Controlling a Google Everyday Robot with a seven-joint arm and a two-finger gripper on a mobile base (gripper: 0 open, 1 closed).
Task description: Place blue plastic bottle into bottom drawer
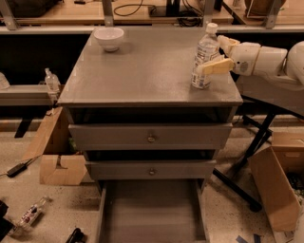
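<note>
Blue plastic bottle (204, 59), clear with a white cap and a white-and-blue label, stood upright near the right edge of the grey cabinet top (142, 71), upper right of the frame. The white two-finger gripper (211, 54) reached in from the right, its jaws wide, one on each side of the bottle's middle, square to its vertical axis. The shallow grey bottom drawer (152, 213) lay open at lower centre.

Lab — workbenches (57, 19), cables (137, 7), tool (210, 53) above cabinet (142, 71)
</note>
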